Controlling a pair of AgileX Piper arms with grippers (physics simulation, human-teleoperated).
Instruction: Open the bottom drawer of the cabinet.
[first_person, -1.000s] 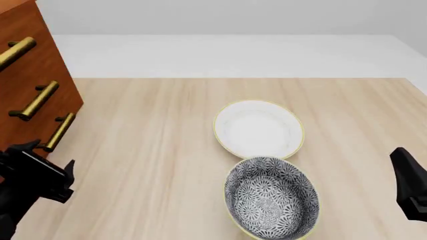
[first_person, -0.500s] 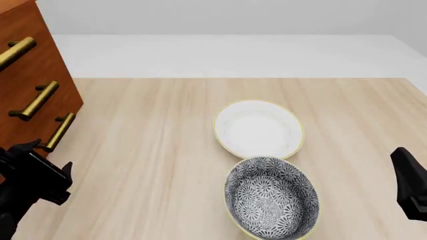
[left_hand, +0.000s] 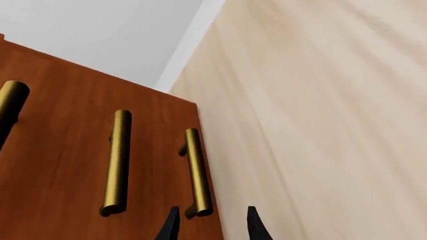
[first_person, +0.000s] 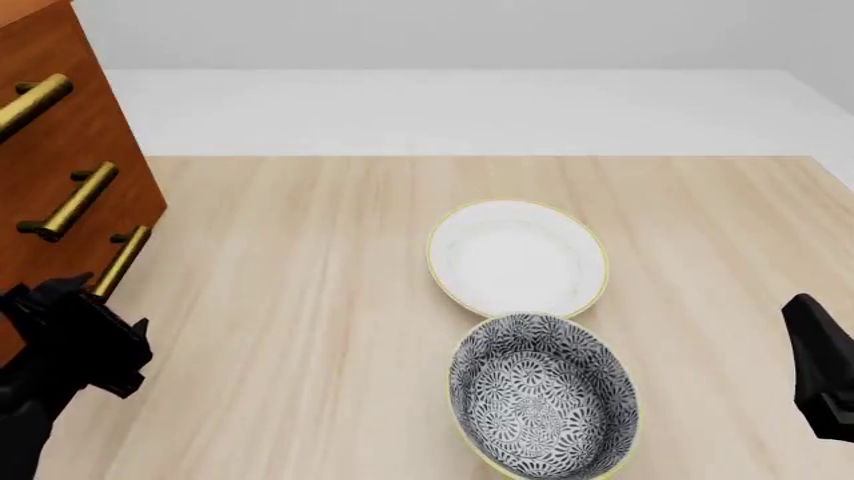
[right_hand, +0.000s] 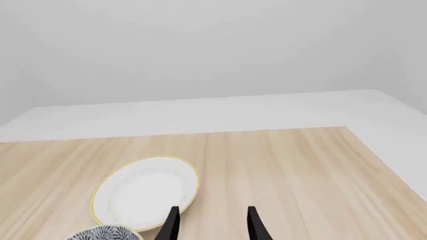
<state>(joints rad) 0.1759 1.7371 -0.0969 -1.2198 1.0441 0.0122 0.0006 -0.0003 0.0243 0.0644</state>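
The reddish-brown cabinet (first_person: 74, 130) stands at the table's left edge, with three brass bar handles on its front. The bottom drawer (first_person: 60, 268) is shut; its handle (first_person: 120, 262) is the lowest one. My left gripper (first_person: 91, 305) is open just in front of that handle's near end. In the left wrist view the bottom handle (left_hand: 197, 172) runs down to the gap between the open left gripper's (left_hand: 212, 227) fingers, with no visible contact. My right gripper (first_person: 801, 320) hangs at the right edge, and in its wrist view the right gripper (right_hand: 212, 225) is open and holds nothing.
A white plate (first_person: 518, 257) lies mid-table, with a patterned bowl (first_person: 542, 393) just in front of it. Both also show in the right wrist view, the plate (right_hand: 145, 192) and the bowl (right_hand: 103, 233). The middle handle (first_person: 70, 200) and top handle (first_person: 34, 103) sit above the bottom one.
My left gripper has crept up and forward toward the bottom handle's near end. The right arm, the plate and the bowl have not moved.
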